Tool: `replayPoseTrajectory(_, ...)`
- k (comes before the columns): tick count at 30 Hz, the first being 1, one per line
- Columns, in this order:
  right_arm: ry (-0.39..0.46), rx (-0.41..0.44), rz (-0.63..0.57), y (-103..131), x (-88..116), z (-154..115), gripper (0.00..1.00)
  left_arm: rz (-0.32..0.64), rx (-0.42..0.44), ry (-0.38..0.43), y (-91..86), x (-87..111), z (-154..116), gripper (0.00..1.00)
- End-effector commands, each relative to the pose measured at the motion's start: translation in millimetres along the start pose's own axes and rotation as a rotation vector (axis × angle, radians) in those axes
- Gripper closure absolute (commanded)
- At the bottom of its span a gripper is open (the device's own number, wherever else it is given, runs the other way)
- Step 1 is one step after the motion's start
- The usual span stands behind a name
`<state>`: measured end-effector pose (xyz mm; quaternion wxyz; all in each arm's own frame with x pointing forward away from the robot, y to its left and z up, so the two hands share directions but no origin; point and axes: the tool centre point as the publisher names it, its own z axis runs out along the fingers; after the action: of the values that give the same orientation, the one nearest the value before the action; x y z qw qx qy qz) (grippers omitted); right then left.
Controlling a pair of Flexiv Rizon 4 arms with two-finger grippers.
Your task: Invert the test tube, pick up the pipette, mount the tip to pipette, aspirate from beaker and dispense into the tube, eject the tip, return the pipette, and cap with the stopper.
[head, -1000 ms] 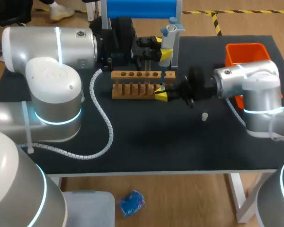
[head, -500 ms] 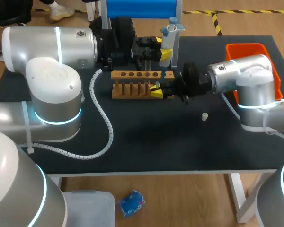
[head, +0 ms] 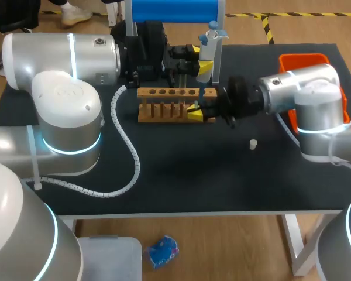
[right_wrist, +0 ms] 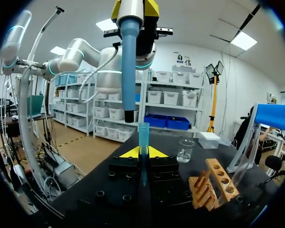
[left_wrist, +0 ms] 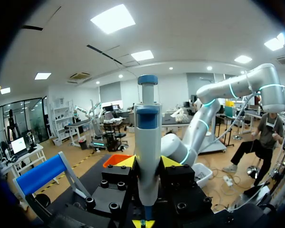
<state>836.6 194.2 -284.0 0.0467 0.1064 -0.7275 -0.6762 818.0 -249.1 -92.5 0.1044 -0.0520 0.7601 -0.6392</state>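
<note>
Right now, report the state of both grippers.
Left gripper: shut on the pipette.
Right gripper: shut on the blue tip.

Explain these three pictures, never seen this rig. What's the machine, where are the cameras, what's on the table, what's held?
It is a robot with two arms at a black table. The head view looks down from above and behind it, so the left arm comes in from the left and the right arm from the right. The two round pictures come from cameras on the wrists, each looking out along that arm's tool, which has two fingers with yellow tips. The left tool is shut on a pipette, held upright. The right tool is shut on a blue pipette tip, right below the pipette's lower end and apparently not yet joined to it. On the table are a wooden rack, a glass beaker, a small white stopper and an orange bin.
</note>
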Motion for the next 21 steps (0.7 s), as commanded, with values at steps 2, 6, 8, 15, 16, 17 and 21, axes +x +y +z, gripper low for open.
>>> replayPoseTrajectory(2,-0.008,0.004,-0.001,0.8,5.4,-2.6,1.0,0.001,0.006,-0.001,0.9,0.1,0.1,1.0)
replayPoseTrajectory(6,-0.009,0.003,-0.005,2.3,6.8,-3.9,1.0,0.001,0.006,-0.001,0.9,0.1,0.1,1.0)
replayPoseTrajectory(8,-0.008,0.005,-0.008,3.5,6.8,-4.2,1.0,0.001,0.006,-0.001,0.9,0.1,0.1,1.0)
replayPoseTrajectory(15,0.004,0.012,-0.012,5.5,6.2,-2.5,1.0,0.001,0.006,-0.001,0.9,0.1,0.1,1.0)
replayPoseTrajectory(16,0.006,0.014,-0.011,5.4,6.2,-2.0,1.0,0.001,0.006,-0.001,0.9,0.1,0.1,1.0)
replayPoseTrajectory(17,0.008,0.016,-0.011,5.3,6.2,-1.6,1.0,0.001,0.006,-0.001,0.9,0.1,0.1,1.0)
replayPoseTrajectory(21,0.013,0.024,-0.005,4.2,6.7,0.0,1.0,0.001,0.006,-0.001,0.9,0.1,0.1,1.0)
